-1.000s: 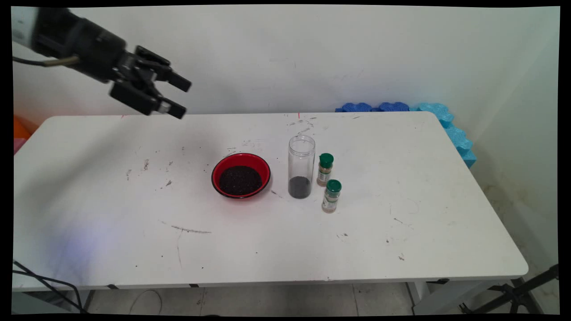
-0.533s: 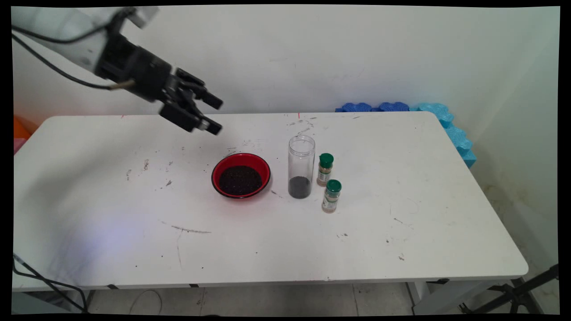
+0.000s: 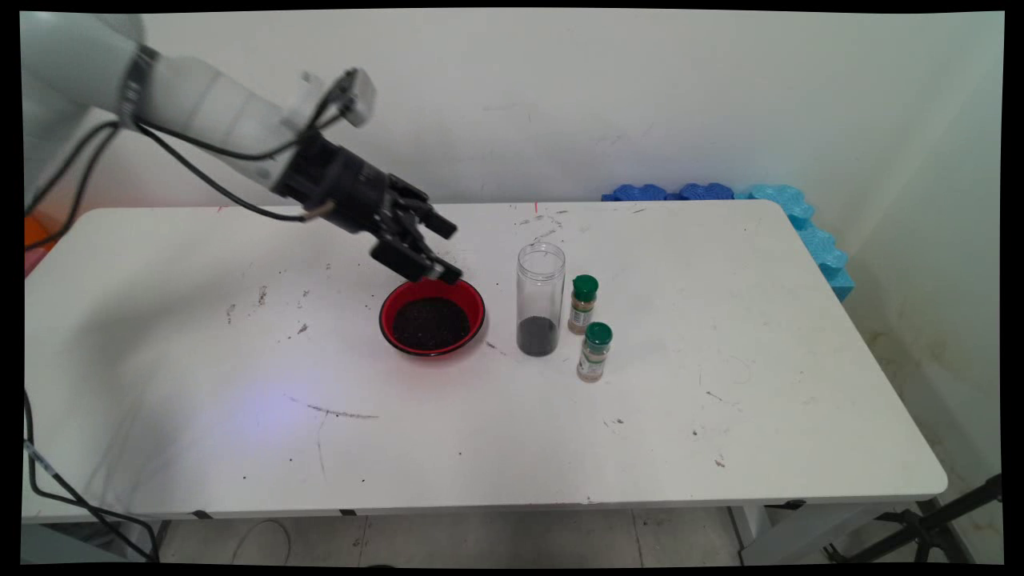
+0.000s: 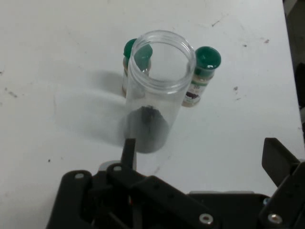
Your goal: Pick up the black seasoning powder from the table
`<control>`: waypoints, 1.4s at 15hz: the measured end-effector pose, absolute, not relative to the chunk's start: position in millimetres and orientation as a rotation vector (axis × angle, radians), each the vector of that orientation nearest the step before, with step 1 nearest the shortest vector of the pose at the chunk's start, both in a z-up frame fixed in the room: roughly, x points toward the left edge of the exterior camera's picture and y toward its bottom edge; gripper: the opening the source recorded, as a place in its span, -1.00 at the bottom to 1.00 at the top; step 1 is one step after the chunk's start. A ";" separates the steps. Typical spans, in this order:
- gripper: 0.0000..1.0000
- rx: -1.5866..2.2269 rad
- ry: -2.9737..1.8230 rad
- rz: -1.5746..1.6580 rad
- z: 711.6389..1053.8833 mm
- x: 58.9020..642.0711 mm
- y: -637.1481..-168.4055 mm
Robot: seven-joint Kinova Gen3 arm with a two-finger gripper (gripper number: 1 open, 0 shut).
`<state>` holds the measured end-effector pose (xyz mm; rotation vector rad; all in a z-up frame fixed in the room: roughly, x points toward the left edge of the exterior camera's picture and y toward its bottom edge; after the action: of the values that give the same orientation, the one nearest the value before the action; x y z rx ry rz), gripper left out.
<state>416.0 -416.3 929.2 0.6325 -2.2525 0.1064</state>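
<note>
My black gripper (image 3: 448,252) hangs open and holds nothing, well above a red bowl (image 3: 433,314) filled with dark grains. To its right stands a tall clear jar (image 3: 540,298) without a lid, with a little dark material at its bottom. Two small spice bottles with green caps (image 3: 583,303) (image 3: 594,351) stand right of the jar. In the hand view the jar (image 4: 156,90) sits straight ahead of my gripper (image 4: 202,155), with both spice bottles (image 4: 132,64) (image 4: 201,75) behind it. The bowl is out of the hand view.
Blue foam pieces (image 3: 788,220) lie along the table's far right corner and right edge. The white table (image 3: 760,400) carries scattered dark specks and scuff marks. Black cables (image 3: 72,500) hang at the lower left.
The arm has swung from the upper left down and to the right, bringing the open gripper from high above the table's left to lower down, still well above the bowl.
</note>
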 end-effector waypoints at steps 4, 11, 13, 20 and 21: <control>1.00 0.643 -2.256 0.104 901.0 393.0 -428.7; 1.00 0.644 -2.252 0.103 863.7 363.0 -445.4; 1.00 0.644 -2.248 0.108 856.7 356.2 -450.4; 1.00 0.651 -2.240 0.122 835.5 338.5 -465.3; 1.00 0.653 -2.240 0.123 832.9 336.9 -466.8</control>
<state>336.9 -466.8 832.9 0.6525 -2.2400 0.1234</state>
